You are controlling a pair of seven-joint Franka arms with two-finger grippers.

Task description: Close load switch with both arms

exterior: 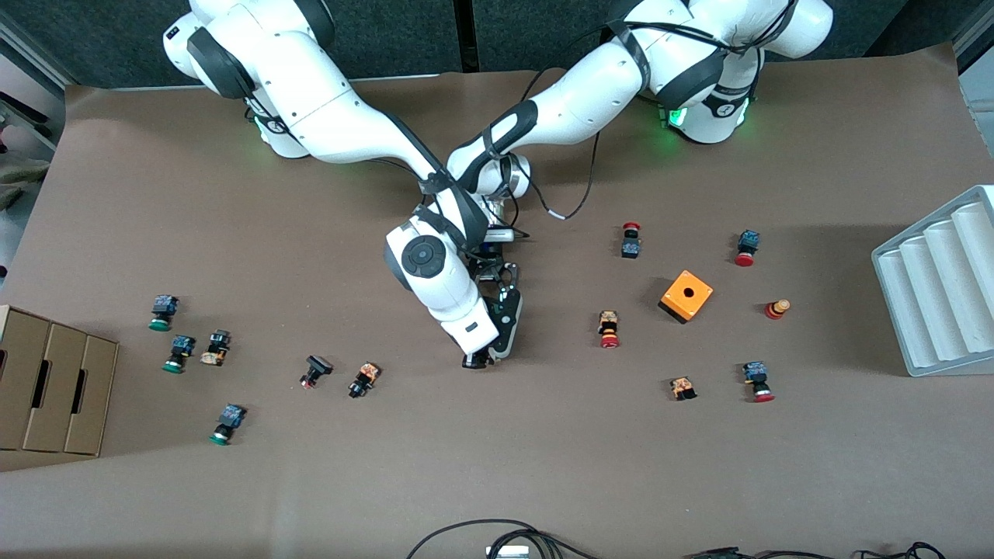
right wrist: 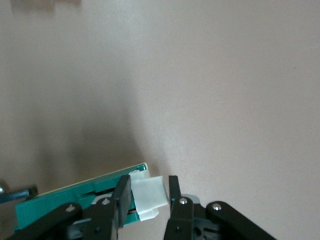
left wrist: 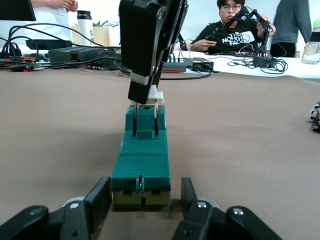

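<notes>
The load switch (left wrist: 141, 165), a narrow green block, lies on the brown table at its middle. In the front view the arms hide it. My left gripper (left wrist: 145, 210) is open at table level, one finger (left wrist: 97, 202) on each side of the switch's near end with small gaps. It shows in the front view (exterior: 495, 270) under the right arm. My right gripper (right wrist: 148, 196) stands over the switch's other end (exterior: 481, 357), open closely around the white sliding piece (right wrist: 148, 196). One finger (right wrist: 122, 197) touches the piece and the other stands just off it.
An orange box with a hole (exterior: 686, 296) sits toward the left arm's end. Push buttons lie scattered toward both ends, one (exterior: 609, 329) close to the grippers. A cardboard box (exterior: 54, 388) and a grey ridged tray (exterior: 940, 287) stand at the table's ends.
</notes>
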